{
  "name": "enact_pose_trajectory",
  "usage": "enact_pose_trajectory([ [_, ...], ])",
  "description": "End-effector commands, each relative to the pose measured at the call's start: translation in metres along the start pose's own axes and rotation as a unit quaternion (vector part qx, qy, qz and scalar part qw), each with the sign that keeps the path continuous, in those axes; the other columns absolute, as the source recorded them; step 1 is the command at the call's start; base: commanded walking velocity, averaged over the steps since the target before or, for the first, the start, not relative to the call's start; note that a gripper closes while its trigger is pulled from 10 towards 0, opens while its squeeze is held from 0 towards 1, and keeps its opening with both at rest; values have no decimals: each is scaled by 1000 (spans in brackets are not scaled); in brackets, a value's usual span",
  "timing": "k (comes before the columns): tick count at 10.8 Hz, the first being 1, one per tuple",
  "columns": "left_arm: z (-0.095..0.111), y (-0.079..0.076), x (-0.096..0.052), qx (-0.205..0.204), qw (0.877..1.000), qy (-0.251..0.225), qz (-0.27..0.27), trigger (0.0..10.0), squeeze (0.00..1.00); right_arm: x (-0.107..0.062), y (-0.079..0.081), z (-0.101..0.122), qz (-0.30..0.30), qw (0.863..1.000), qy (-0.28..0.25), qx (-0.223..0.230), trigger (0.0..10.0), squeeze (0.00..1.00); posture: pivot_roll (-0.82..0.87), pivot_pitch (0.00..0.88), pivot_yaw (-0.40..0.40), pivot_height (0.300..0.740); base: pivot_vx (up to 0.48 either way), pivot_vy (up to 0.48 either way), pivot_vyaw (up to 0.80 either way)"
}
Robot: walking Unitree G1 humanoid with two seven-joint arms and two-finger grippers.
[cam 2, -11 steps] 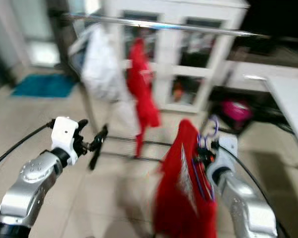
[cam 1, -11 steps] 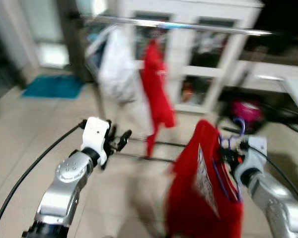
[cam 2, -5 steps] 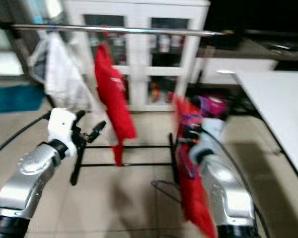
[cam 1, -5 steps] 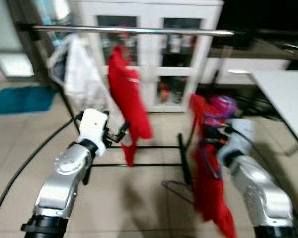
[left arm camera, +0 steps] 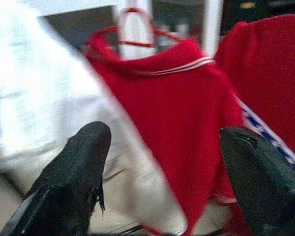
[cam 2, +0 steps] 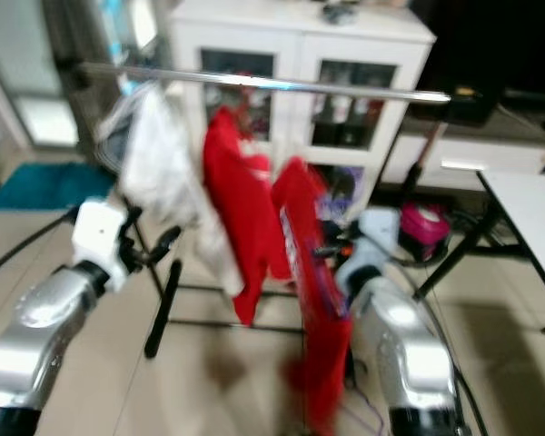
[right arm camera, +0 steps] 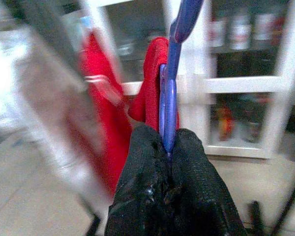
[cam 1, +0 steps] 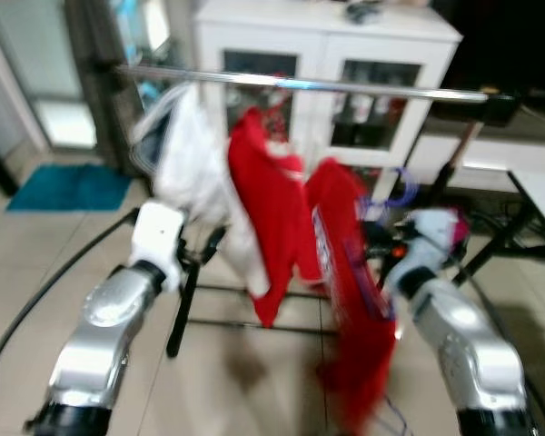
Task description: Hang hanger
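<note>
Looking through the head camera, a silver clothes rail (cam 1: pixel 345 86) runs across in front of a white glass-door cabinet (cam 1: pixel 327 54), and from it hang a white garment (cam 1: pixel 186 154) and a red shirt (cam 1: pixel 268 218). The right gripper (cam 1: pixel 377 238) is raised just below the rail and to the right of that shirt, holding a blue hanger (cam 1: pixel 401 186) whose hook curves up toward the rail without reaching it; a second red garment (cam 1: pixel 354 300) drapes from this hanger down toward the tiled floor (cam 1: pixel 36 245). The left gripper (cam 1: pixel 209 250) is held up in front of the white garment, apart from it. A teal mat (cam 1: pixel 68 186) lies on the floor at far left, and a pink object (cam 2: pixel 418 227) sits low behind the right arm. From the left wrist, its two black fingers (left arm camera: pixel 73 177) stand wide apart with nothing between them, the white garment and the hung red shirt on its red hanger (left arm camera: pixel 135 27) beyond them. From the right wrist, the two black fingers (right arm camera: pixel 147 191) are pressed together on the blue hanger's stem, the red cloth draped just behind it and the cabinet shelves blurred further back.
</note>
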State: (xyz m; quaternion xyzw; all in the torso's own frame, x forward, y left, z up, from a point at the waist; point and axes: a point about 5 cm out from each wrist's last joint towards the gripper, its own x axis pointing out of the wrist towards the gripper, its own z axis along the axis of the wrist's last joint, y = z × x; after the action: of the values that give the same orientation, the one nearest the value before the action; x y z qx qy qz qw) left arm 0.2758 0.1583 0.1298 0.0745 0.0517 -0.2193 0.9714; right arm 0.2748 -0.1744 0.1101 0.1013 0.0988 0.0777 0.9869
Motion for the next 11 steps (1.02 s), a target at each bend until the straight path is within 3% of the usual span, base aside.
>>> enact_pose_trajectory([
  [1,3,4,-2,7,1000,-1,0,10000,0,1,2,10,-1,1000,-27,-1,10000,0,-71,0,2,740,364,0,0],
  [3,5,0,4,15,1000,-3,-20,10000,0,-1,-12,13,-35,999,-25,-20,10000,0,-82,0,13,740,364,0,-266],
  [6,12,-8,5,20,998,-13,-55,10000,0,-1,-18,17,-38,998,-29,-45,10000,0,-79,0,18,740,361,0,-800],
  [8,10,-11,3,15,998,-15,-59,10000,0,-2,-12,20,2,997,-42,-66,10000,0,-87,0,14,740,322,0,0],
  [9,9,-14,0,14,998,-11,-62,10000,0,0,-7,23,24,997,-53,-50,10000,0,-82,0,8,740,300,0,0],
  [11,11,-12,-8,3,999,-26,-46,10000,0,8,15,29,112,990,-60,-63,10000,0,-61,0,-19,740,146,0,0],
])
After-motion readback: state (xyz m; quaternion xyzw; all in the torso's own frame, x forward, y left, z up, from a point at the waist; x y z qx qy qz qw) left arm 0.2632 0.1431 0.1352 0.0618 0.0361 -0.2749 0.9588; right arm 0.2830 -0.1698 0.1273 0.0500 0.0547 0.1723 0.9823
